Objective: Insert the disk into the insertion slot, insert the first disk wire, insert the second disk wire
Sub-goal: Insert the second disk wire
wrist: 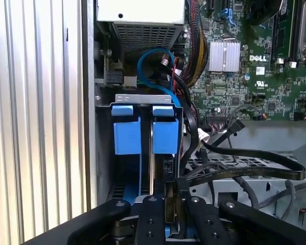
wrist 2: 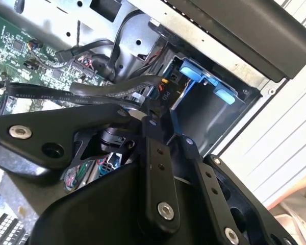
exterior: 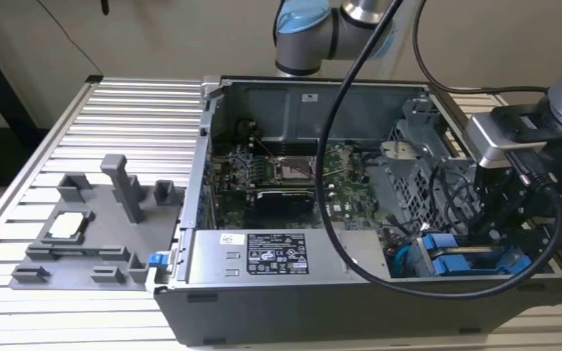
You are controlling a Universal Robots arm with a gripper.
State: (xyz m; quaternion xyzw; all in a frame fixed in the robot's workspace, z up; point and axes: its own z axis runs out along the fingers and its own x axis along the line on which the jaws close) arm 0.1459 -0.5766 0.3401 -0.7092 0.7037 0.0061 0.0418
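Sitting on ribbed metal table (exterior: 85, 110): case (exterior: 359, 307), claw (wrist: 169, 201) inside.

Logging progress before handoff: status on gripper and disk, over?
Gripper low at the insertion slot. Disk in its blue carrier sits in the slot. Black cables crowd close beside the gripper.

Print comes up on the black-and-white label (exterior: 276, 254) across the grey power supply box (exterior: 213, 265), a small white sticker (exterior: 309, 96) on the case's back wall (exterior: 369, 106), white lettering on the green motherboard (wrist: 234, 97) and along a flat black cable (wrist 2: 41, 95) (only "DELL" on the motherboard is clear enough to read out).
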